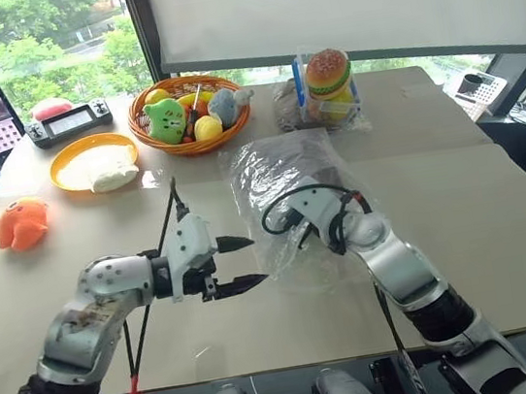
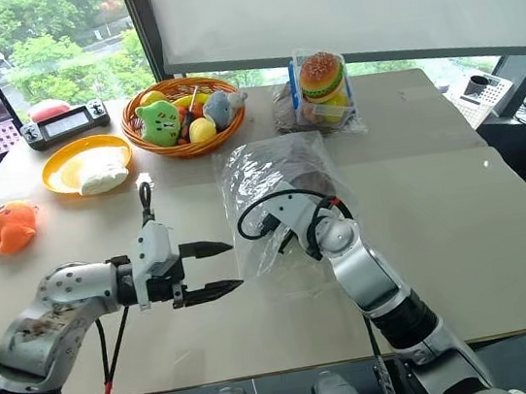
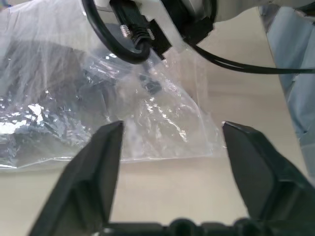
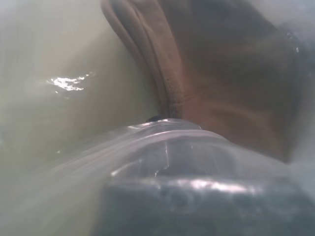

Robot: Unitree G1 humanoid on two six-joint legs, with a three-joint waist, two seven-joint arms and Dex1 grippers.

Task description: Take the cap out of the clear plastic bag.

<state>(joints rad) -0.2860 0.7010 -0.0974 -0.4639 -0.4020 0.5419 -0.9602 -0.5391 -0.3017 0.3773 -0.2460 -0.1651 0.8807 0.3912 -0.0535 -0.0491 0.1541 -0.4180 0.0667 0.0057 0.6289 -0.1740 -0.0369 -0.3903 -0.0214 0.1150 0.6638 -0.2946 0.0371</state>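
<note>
In the head views, one large crinkly clear plastic bag [image 1: 287, 194] lay mid-table with one flat brown fabric cap [image 1: 305, 164] inside; the left gripper [image 1: 236, 263] hung spread and empty just left of it, while the right gripper [image 2: 280, 216] reached into the bag's near end. The left wrist view showed two parted black fingers [image 3: 93, 172] before the bag. The right wrist view showed the cap beyond film-draped, closed fingers; whether they held anything, I could not tell.

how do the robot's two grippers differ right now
The left gripper is open, its fingers spread and nothing between them; the right gripper is shut. The left one hangs in open air just short of the clear plastic bag's near edge; the right one is pushed into the bag, toward the brown cap. Both point at the bag, low over the table.
</note>
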